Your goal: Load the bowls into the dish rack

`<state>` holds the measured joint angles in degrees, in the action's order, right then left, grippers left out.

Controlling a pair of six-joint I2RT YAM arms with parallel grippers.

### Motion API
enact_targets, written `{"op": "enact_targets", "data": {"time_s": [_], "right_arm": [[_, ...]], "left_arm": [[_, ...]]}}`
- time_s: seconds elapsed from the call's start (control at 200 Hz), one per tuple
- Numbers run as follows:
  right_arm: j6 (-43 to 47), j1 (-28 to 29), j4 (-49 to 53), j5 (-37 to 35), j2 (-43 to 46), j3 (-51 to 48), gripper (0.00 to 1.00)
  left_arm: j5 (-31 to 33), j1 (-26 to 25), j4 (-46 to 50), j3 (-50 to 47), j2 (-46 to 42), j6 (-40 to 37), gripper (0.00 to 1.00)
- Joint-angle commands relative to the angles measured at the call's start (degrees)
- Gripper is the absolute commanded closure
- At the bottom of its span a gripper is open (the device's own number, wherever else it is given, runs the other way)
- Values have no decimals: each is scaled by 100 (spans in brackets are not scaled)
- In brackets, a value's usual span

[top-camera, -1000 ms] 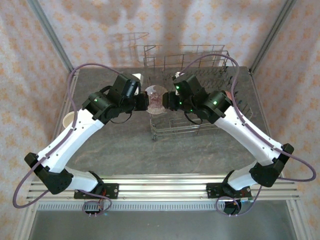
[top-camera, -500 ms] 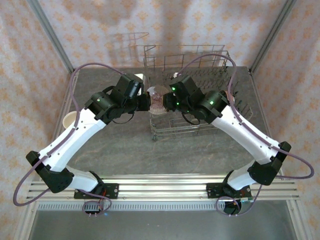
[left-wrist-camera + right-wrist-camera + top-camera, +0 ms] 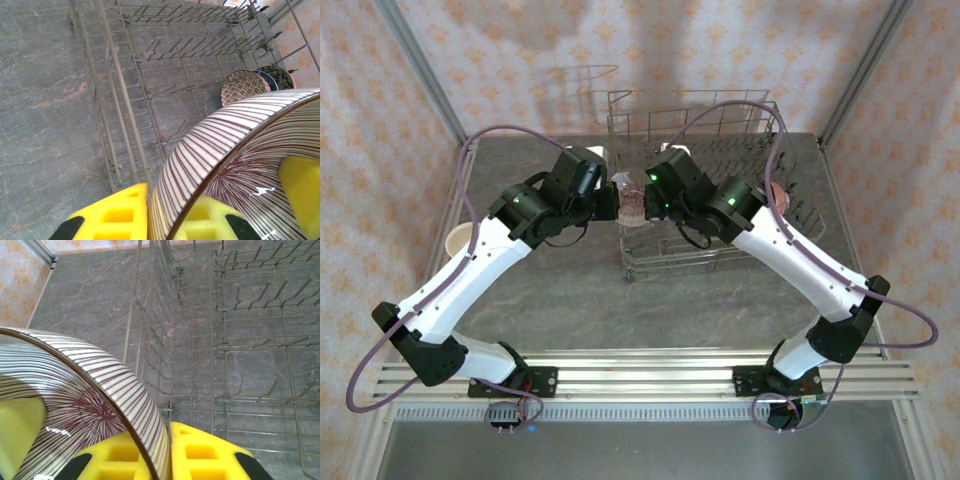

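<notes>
A cream bowl with dark red stripes [image 3: 632, 200] hangs above the near left corner of the dish rack [image 3: 720, 150], held from both sides. My left gripper [image 3: 617, 203] is shut on its left rim, and in the left wrist view the bowl [image 3: 220, 145] has its wall pinched between the yellow fingers [image 3: 115, 215]. My right gripper [image 3: 648, 205] is shut on the opposite rim; in the right wrist view the bowl [image 3: 100, 390] sits between that gripper's yellow fingers [image 3: 200, 452]. Below lie the rack's tines [image 3: 250, 340].
A brown patterned bowl [image 3: 242, 86] and a dark bowl [image 3: 275, 75] stand on edge in the rack's far right part. A cream bowl [image 3: 458, 238] sits at the table's left edge. The rack's tall wire sides [image 3: 690, 105] rise behind.
My right gripper has moved a little to the left and shut on the striped bowl's rim. The left gripper kept its grip, and the bowl stayed in place.
</notes>
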<state>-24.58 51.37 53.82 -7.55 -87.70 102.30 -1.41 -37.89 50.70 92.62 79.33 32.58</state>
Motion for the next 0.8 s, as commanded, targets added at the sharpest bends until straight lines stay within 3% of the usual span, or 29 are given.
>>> {"op": "enact_targets", "data": {"time_s": [0.0,0.455,0.686,0.791], "right_arm": [[43,130,181,-79,-63,237,90],[-12,132,331,-618,-259,396,93],[51,95,338,-1820,-362,554,93],[68,-225,453,-2077,-467,756,93]], "left_arm": [[98,-67,-455,72,-110,130,86],[169,-69,-528,172,-202,-21,54],[637,-61,-428,157,-506,-268,42],[899,0,-386,36,-756,-373,38]]}}
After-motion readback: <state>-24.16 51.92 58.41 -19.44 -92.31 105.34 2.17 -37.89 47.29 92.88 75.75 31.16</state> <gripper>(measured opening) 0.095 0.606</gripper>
